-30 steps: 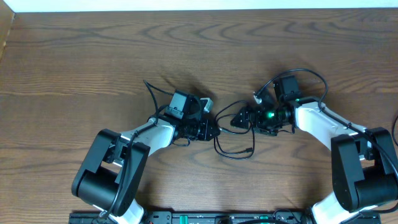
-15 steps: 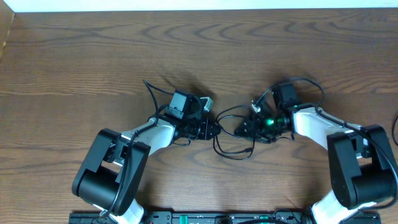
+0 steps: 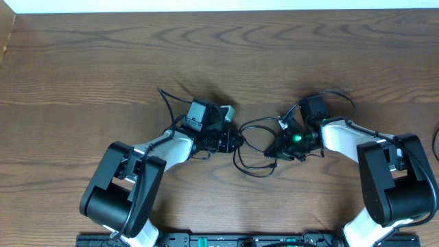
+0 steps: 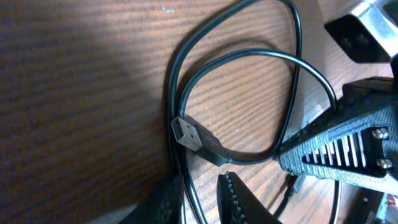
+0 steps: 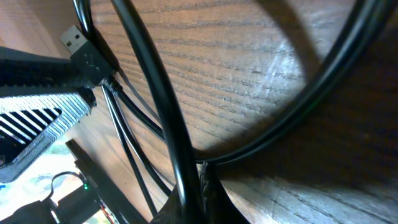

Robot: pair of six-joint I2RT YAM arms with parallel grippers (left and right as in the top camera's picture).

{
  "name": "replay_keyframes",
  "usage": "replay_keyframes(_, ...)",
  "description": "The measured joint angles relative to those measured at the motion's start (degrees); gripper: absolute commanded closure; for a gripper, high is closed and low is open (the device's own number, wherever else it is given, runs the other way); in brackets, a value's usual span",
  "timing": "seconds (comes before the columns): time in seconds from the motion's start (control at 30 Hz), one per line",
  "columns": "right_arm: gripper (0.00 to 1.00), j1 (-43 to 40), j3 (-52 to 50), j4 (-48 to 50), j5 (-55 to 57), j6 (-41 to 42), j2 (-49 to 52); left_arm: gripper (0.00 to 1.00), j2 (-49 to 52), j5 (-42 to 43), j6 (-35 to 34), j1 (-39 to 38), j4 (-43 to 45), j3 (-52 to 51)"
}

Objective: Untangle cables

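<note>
Now we see the left fingers (image 4: 233, 199) partly open and the right fingers (image 5: 210, 202) clenched on the black cable (image 5: 153, 93), its loops and plug (image 4: 186, 132) lying on the bench (image 3: 103, 68) between them.

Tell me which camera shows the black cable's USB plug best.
The left wrist view: the plug lies mid-frame, its metal end clear. The right wrist view catches it in its top left corner. Overhead, only thin cable loops show; the plug is too small to tell.
</note>
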Motion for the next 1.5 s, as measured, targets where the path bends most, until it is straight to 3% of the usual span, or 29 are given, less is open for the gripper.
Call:
replay_keyframes(0.27,0.99,-0.1,0.2,0.0,0.8,-0.5,-0.3,0.42,-2.4,-0.9,0.1,0.2,1.3,-0.4)
replay_keyframes(0.47,0.99,-0.6,0.2,-2.1,4.6,-2.3,-2.6,0.38,-9.4,-1.4,0.5,2.0,1.1,-0.5)
replay_keyframes(0.63,0.99,-0.8,0.2,-4.4,8.8,-3.0,-5.6,0.26,-13.8,-1.6,1.1,3.8,-0.2,-0.5)
replay_keyframes(1.07,0.99,-0.9,2.4,-12.7,16.8,-6.1,-16.5,0.22,-15.3,-12.1,4.5,4.3,-9.7,-0.7)
replay_keyframes(1.37,0.99,-0.9,21.6,-28.5,29.3,-12.5,-18.7,0.21,-15.9,-14.9,6.4,4.3,-11.1,-0.7)
replay_keyframes(1.5,0.99,-1.3,28.5,-31.1,34.7,-14.4,-18.9,0.2,-18.9,-16.0,6.5,4.3,-11.6,-0.7)
